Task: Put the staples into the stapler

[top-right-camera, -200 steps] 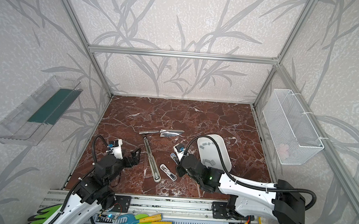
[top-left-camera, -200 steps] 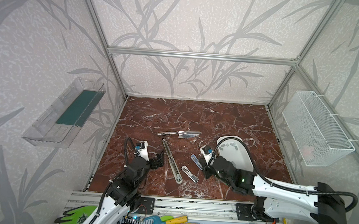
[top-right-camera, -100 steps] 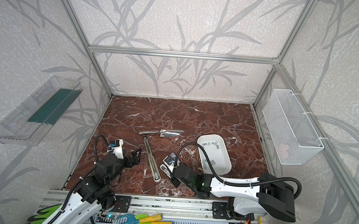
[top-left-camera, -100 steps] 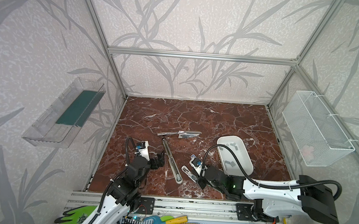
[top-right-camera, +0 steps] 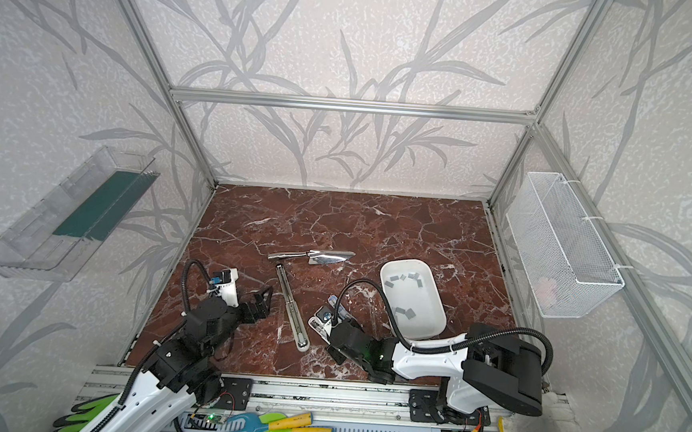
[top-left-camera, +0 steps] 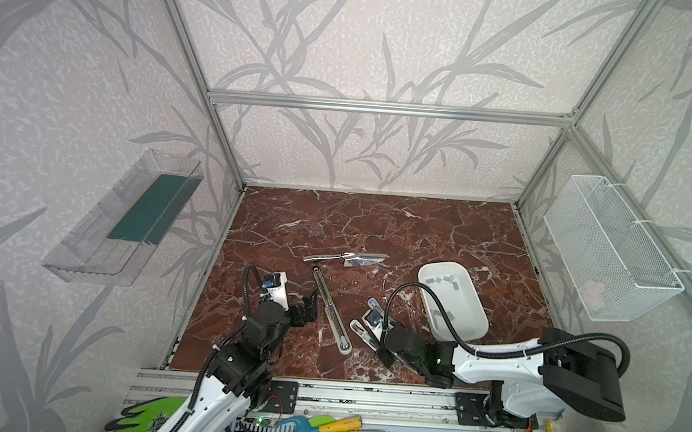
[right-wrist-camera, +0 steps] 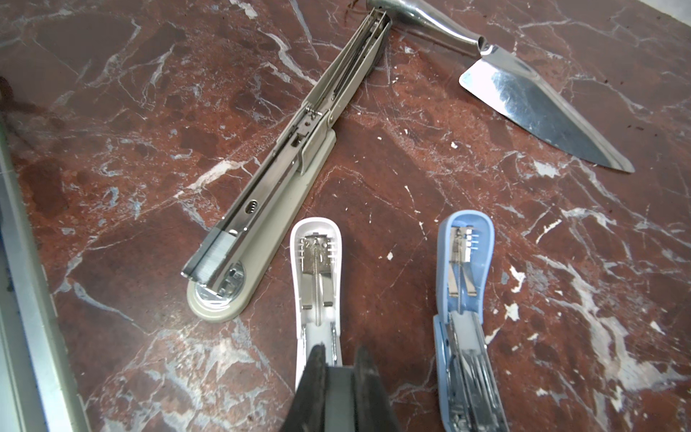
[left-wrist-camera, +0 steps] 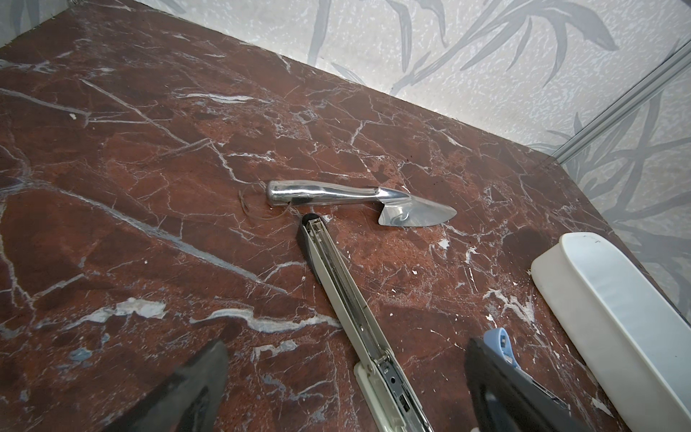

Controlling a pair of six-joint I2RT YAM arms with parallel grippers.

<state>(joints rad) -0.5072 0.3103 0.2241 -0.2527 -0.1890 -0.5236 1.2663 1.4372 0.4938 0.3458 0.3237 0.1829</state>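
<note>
Three staplers lie opened on the marble: a long beige stapler (top-left-camera: 329, 309) (right-wrist-camera: 284, 179), a small white stapler (top-left-camera: 359, 330) (right-wrist-camera: 318, 269) and a small blue stapler (top-left-camera: 373, 306) (right-wrist-camera: 465, 262). The long one holds a block of staples (right-wrist-camera: 218, 254) in its front end. My right gripper (top-left-camera: 375, 344) (right-wrist-camera: 339, 353) is shut on a flat grey strip of staples (right-wrist-camera: 338, 392), low over the white stapler's rear channel. More staples (top-left-camera: 444, 280) lie in the white tray (top-left-camera: 479, 314). My left gripper (top-left-camera: 306, 306) (left-wrist-camera: 347, 343) stands open and empty just left of the long stapler.
A shiny metal cake server (top-left-camera: 345, 258) lies at the long stapler's far tip. A white wire basket (top-left-camera: 608, 252) hangs on the right wall, a clear shelf (top-left-camera: 127, 218) on the left wall. An aluminium rail (top-left-camera: 323, 394) runs along the front edge.
My right arm has swung from beside the tray toward the front and left, coming down over the white stapler and uncovering the tray. The left arm has not moved.
</note>
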